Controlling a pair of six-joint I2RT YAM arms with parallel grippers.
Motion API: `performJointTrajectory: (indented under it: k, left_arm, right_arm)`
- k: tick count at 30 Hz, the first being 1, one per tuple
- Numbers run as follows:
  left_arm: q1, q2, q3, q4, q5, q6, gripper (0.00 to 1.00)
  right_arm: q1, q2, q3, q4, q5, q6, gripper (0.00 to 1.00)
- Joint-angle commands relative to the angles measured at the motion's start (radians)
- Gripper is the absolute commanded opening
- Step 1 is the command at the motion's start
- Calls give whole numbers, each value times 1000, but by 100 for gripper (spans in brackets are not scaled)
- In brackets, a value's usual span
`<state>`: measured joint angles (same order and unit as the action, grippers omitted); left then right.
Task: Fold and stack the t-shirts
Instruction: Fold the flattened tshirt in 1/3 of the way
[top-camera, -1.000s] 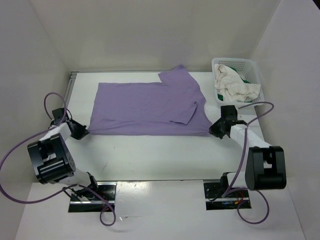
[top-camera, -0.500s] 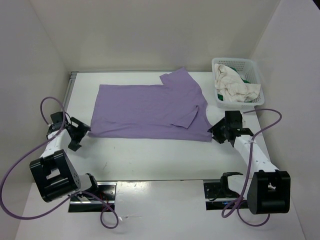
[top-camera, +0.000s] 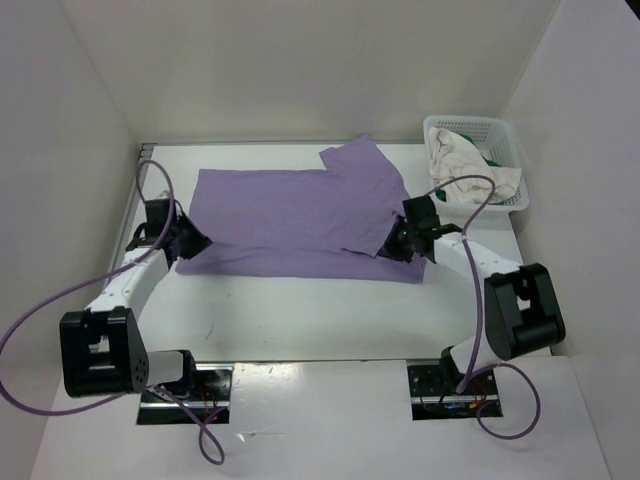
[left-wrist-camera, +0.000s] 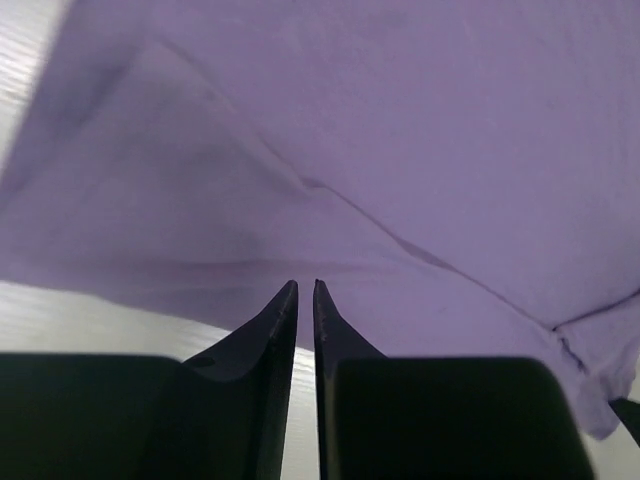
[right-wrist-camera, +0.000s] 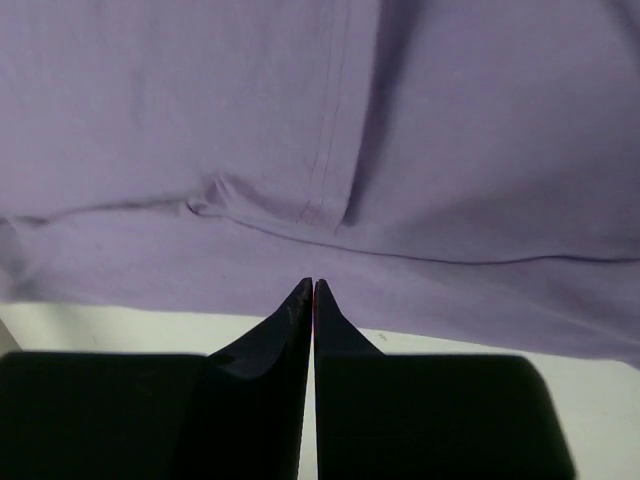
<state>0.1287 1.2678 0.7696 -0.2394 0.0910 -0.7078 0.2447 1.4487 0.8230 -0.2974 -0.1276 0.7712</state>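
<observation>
We fear a slip: left end effector (left-wrist-camera: 305, 287) and right end effector (right-wrist-camera: 313, 283) seem closed on nothing, above the purple t-shirt (top-camera: 290, 210).

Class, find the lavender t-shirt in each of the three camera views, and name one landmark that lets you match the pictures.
Top external: the lavender t-shirt lies spread flat across the middle of the table.
Left wrist: it fills most of the picture, down to a strip at lower left.
Right wrist: it fills the upper part, with a stitched seam running down.
Shared landmark: the shirt's near edge against the white table.
</observation>
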Motion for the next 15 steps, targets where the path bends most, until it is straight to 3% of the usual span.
performJointTrajectory:
  k: [1, 5, 7, 10, 15]
  left_arm:
    - [-75, 80, 42, 43, 1, 19, 18]
    - [-86, 162, 11, 106, 33, 8, 20]
    - [-86, 182, 11, 106, 24, 8, 20]
    - [-86, 193, 2, 129, 13, 18, 22]
    - [-86, 212, -7, 138, 13, 18, 24]
  right_arm:
    - [34, 71, 37, 115, -21, -23, 6]
    - [34, 137, 62, 124, -32, -33, 13]
    - [34, 150, 62, 144, -32, -33, 25]
    - [34, 159, 62, 155, -12, -33, 35]
    - [34, 222, 94, 165, -23, -33, 37]
